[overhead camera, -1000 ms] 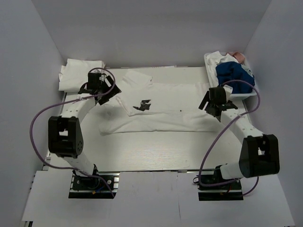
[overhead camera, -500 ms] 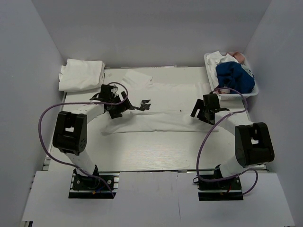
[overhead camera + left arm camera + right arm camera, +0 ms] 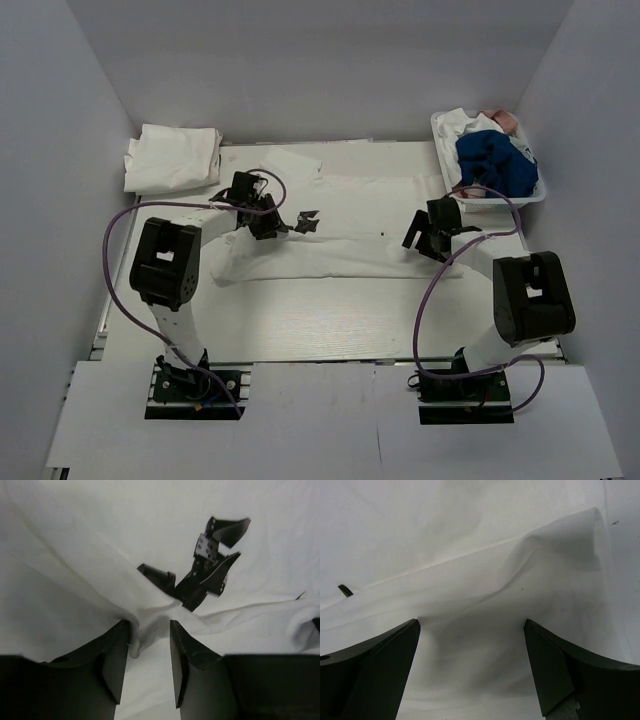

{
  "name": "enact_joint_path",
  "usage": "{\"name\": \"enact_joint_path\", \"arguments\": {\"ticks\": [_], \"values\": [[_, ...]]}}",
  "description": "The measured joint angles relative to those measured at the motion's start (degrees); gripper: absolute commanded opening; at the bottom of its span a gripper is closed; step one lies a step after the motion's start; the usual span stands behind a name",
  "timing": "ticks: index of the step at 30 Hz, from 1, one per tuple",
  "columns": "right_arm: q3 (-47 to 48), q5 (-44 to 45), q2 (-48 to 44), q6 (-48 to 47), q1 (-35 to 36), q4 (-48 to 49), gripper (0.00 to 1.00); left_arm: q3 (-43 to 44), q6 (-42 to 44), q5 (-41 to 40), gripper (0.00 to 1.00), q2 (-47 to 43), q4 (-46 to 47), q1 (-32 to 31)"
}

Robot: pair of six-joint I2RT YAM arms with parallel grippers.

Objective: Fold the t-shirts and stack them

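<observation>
Across the middle of the table (image 3: 330, 320), the printed t-shirt (image 3: 370, 200) is lying as a long band, its near side doubled over. 1 folded t-shirt (image 3: 172, 158) is sitting at the far-left corner and a bin (image 3: 540, 192) at the far right. Within the last second both arms have been swinging inward and down onto the cloth. The right gripper (image 3: 422, 235) is spread wide and holding nothing. The left gripper (image 3: 262, 222) is parted, with a cloth ridge between its jaws beside the black print (image 3: 307, 219). The lengthwise fold is probably laid; cross folds and stacking are remaining.
</observation>
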Motion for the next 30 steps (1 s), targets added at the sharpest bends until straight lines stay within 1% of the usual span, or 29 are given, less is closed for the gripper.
{"name": "enact_joint_path", "arguments": {"ticks": [1,2,3,7,10,11,12,13,14,16,17,18,21,24,25,26,27,30], "values": [[0.4,0.0,0.2,0.0,0.0,0.0,0.9,0.7,-0.1,-0.2,0.33,0.5,-0.1,0.0],[0.7,0.1,0.5,0.0,0.0,0.0,0.9,1.6,-0.2,-0.4,0.08,1.2,-0.1,0.0],[0.9,0.2,0.7,0.0,0.0,-0.1,0.9,2.4,-0.4,-0.7,0.0,2.0,-0.2,0.0],[1.6,0.6,1.4,0.0,0.0,-0.5,0.9,9.0,1.1,-0.9,0.0,7.0,-1.7,-0.1],[1.6,0.8,1.4,-0.1,0.0,-0.8,0.9,15.3,4.4,-0.9,0.01,10.9,-4.1,-0.6],[1.7,0.9,1.4,-0.1,0.0,-0.9,0.9,17.7,5.9,-1.0,0.04,12.2,-5.2,-1.0],[1.9,1.0,1.5,-0.1,0.0,-1.2,0.9,19.9,7.3,-1.2,0.32,13.4,-6.1,-1.3],[2.1,1.1,1.7,-0.2,0.0,-1.4,0.9,22.2,9.1,-1.5,0.49,14.4,-7.4,-1.7],[2.3,1.2,1.9,-0.2,0.0,-1.7,0.9,24.9,10.8,-2.1,0.59,15.6,-9.0,-2.1],[2.8,1.4,2.3,-0.3,0.0,-2.0,0.9,29.6,12.7,-3.3,0.77,17.6,-11.6,-2.9],[3.0,1.4,2.4,-0.3,0.0,-2.3,0.9,31.8,13.6,-4.0,0.79,18.5,-13.0,-3.1],[3.0,1.5,2.4,-0.4,0.0,-2.4,0.9,33.8,14.6,-4.7,0.86,19.1,-14.0,-3.3],[3.1,1.6,2.4,-0.6,0.0,-2.6,0.9,37.7,15.9,-6.4,0.87,20.0,-16.2,-3.8],[3.1,1.8,2.4,-1.2,0.0,-2.8,0.9,39.5,16.4,-7.4,0.87,19.9,-17.2,-3.7],[3.1,1.9,2.4,-1.2,0.0,-2.8,0.9,39.4,16.4,-7.9,0.89,19.7,-17.3,-3.7],[3.1,2.1,2.3,-1.2,0.0,-2.8,0.9,39.0,16.2,-8.5,0.89,19.5,-17.1,-3.7],[3.0,2.2,2.2,-1.3,0.0,-2.9,0.9,37.1,15.6,-8.9,0.91,18.7,-15.9,-3.7],[3.0,2.1,1.4,-1.3,0.0,-2.9,0.9,26.4,13.9,-10.1,0.94,13.6,-13.3,-3.1]]}}
